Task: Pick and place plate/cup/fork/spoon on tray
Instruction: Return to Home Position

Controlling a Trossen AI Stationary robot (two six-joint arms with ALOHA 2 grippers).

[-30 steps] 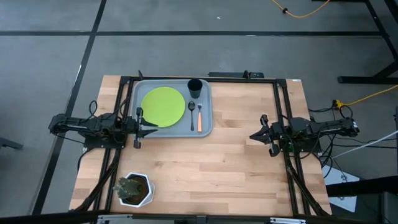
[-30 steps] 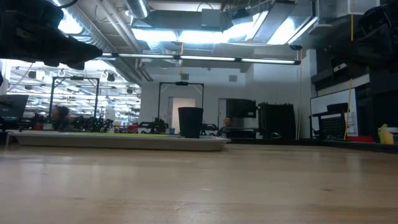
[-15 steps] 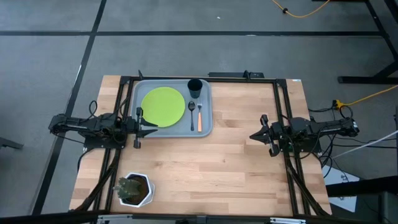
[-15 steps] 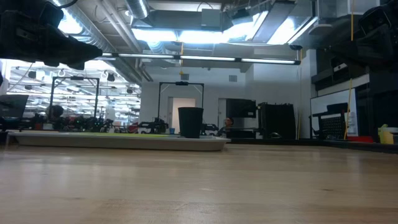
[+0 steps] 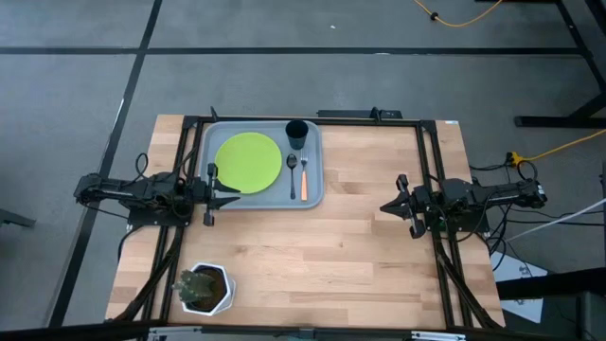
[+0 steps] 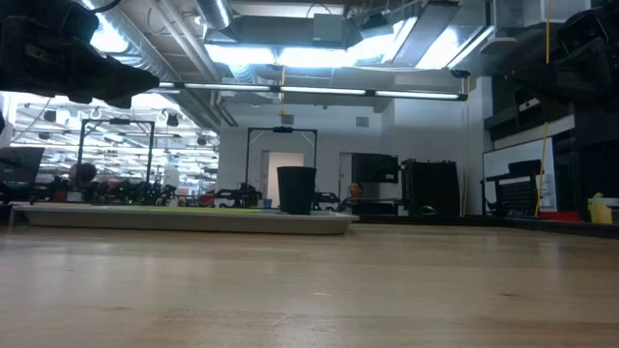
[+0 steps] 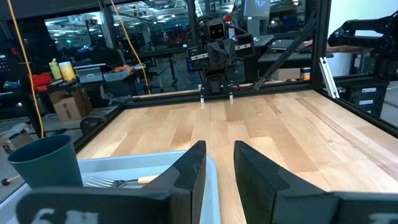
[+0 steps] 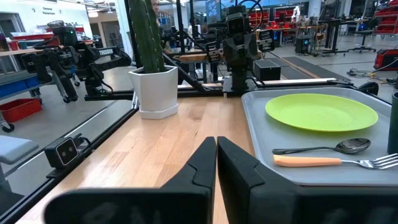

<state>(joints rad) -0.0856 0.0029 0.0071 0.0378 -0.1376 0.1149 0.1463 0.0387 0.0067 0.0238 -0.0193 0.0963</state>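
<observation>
In the high view the wooden table (image 5: 312,246) fills the centre, and the grey-blue tray (image 5: 262,197) lies in its upper left part. On the tray the lime-green plate (image 5: 248,161) sits at left, the dark cup (image 5: 296,132) at the upper right corner, and below the cup the spoon (image 5: 293,175) and orange-handled fork (image 5: 304,178) lie side by side, apart from each other. A white pot with a plant (image 5: 204,289) stands at lower left.

The left gripper (image 5: 223,195) rests at the tray's left edge; the left wrist view shows its fingers (image 7: 189,169) a narrow gap apart, holding nothing, over the tray's rim. The right gripper (image 5: 390,205) waits at mid right, well apart from the tray; the right wrist view shows its fingers (image 8: 203,163) pressed together and empty.

The low view gives only the tray's side edge and the cup standing upright on it.

Nothing has shifted since the earlier frames; both arms and all the tableware are where they were.
</observation>
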